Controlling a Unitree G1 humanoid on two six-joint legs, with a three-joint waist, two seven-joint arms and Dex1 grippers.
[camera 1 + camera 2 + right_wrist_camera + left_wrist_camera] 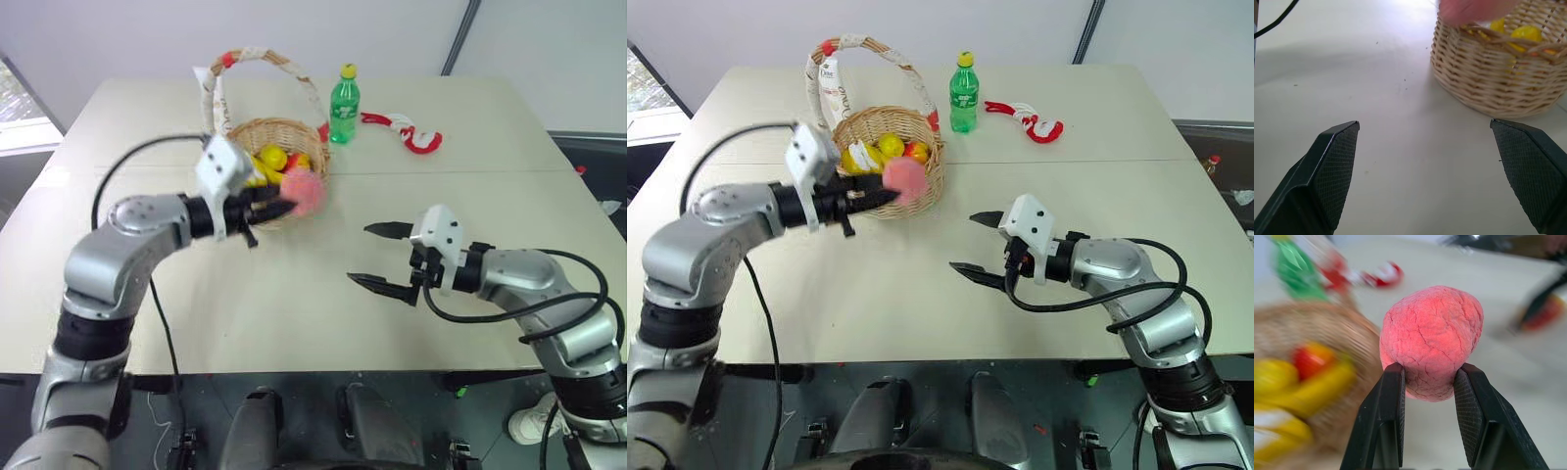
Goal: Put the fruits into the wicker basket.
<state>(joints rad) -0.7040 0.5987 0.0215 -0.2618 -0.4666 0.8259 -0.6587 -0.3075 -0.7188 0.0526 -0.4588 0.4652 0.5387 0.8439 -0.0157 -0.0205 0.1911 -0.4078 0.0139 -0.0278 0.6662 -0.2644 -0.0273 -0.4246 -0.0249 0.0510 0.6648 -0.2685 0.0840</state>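
Note:
My left gripper (284, 204) is shut on a round pink peach (1431, 342), held at the near right rim of the wicker basket (265, 132). The peach (306, 192) hangs just over that rim, above the table. Inside the basket lie a yellow lemon (273, 157), bananas (862, 157) and a small red-yellow fruit (916, 151). The basket's tall arched handle (257, 57) is wrapped in white cloth with red patches. My right gripper (380, 257) stands open and empty over the bare table to the right of the basket, its fingers (1327, 166) pointing towards the basket's wall (1488, 83).
A green soda bottle (344, 104) stands behind the basket to its right. Further right, near the table's far side, lies a red-and-white rope toy (407, 130). A black cable (137, 157) loops from my left arm over the table.

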